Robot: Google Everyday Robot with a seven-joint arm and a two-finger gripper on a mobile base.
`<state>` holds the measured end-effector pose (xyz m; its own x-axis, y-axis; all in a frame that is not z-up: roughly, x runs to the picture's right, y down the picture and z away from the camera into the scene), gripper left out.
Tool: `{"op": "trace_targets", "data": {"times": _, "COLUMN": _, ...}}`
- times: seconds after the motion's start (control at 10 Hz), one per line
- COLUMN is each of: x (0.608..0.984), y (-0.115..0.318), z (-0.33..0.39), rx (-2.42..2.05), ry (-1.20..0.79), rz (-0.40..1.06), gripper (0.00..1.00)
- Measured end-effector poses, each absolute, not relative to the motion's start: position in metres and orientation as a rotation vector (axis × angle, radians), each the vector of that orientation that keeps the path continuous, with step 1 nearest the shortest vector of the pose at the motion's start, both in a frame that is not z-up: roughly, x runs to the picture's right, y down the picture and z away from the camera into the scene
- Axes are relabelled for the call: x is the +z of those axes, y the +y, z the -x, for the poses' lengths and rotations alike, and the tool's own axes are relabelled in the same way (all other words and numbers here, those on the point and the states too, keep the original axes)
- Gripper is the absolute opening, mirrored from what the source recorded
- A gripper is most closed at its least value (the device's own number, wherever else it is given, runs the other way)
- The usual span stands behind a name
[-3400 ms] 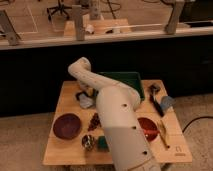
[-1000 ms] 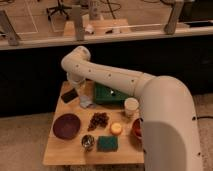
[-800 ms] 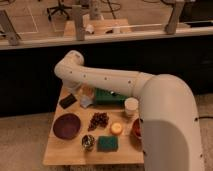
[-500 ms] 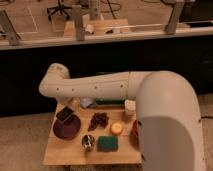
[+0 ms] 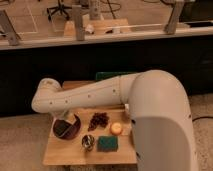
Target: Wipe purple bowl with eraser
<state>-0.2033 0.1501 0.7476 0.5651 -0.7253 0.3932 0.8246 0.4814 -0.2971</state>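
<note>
Nearest, a green sponge [image 5: 107, 144] and small metal cup [image 5: 88, 141] lie right of the purple bowl [image 5: 67, 129], clear of it. Straight over that bowl hangs the gripper [image 5: 69, 123], fingers clamped on the black eraser [image 5: 62, 128], which is still above it, so wiping needs lowering first. Beyond, grapes [image 5: 99, 120] sit rightward on the table [image 5: 75, 155].
</note>
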Motion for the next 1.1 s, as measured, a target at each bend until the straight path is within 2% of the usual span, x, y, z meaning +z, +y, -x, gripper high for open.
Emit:
{"op": "trace_targets", "data": {"times": 0.5, "x": 0.766, "y": 0.163, "z": 0.207, "rx": -0.981, "ry": -0.233, "rz": 0.488, "gripper": 0.15}}
{"op": "trace_targets", "data": {"times": 1.1, "x": 0.786, "y": 0.170, "z": 0.211, "rx": -0.968, "ry": -0.356, "rz": 0.524, "gripper": 0.15}}
